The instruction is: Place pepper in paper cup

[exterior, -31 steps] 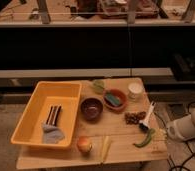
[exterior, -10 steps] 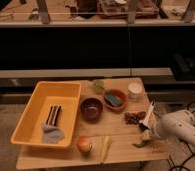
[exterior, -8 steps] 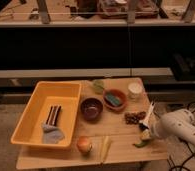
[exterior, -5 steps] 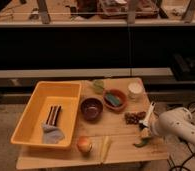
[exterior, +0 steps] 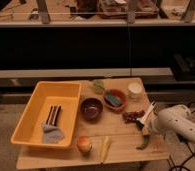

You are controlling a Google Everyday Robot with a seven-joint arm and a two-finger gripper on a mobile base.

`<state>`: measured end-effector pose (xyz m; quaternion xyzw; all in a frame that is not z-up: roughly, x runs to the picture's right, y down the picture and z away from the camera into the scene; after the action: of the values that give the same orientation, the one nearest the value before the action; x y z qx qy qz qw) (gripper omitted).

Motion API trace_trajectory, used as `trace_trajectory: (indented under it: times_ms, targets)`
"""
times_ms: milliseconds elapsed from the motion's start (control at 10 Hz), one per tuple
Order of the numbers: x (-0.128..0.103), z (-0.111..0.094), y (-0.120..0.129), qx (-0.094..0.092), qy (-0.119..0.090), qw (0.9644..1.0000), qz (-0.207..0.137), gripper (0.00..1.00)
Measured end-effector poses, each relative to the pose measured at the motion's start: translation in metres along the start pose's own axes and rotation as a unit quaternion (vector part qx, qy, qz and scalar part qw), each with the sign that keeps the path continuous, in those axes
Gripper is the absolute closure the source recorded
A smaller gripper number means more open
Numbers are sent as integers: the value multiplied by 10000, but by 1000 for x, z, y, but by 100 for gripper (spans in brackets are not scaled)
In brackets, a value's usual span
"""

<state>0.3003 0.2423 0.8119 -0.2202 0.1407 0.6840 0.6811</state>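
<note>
The pepper (exterior: 143, 143) is a slim dark-green chili lying on the wooden table (exterior: 121, 150) near its front right corner. My gripper (exterior: 144, 128) reaches in from the right on a white arm and sits right over the pepper's upper end, hiding that end. The paper cup (exterior: 135, 90), small and white, stands upright at the table's back right, well behind the gripper.
A yellow tray (exterior: 36, 107) with a dark striped item and a grey cloth fills the left. A dark brown bowl (exterior: 91, 108), a terracotta bowl (exterior: 114, 99), a leafy item (exterior: 98, 85), a reddish cluster (exterior: 132, 116), a round fruit (exterior: 84, 145) and a pale yellow vegetable (exterior: 105, 148) lie around.
The white arm has come in from the right and lowered the gripper onto the pepper's upper end. The pepper has turned and shifted slightly.
</note>
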Motion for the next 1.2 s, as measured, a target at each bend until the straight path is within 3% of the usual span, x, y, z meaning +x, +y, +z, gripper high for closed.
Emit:
trace_trajectory:
  times_ms: [500,900,1200]
  targets:
    - [1,8,-4,32,87,10000,22,66]
    - [1,8,-3,32,89,10000,13,92]
    - [1,8,-3,32,94,10000,13,93]
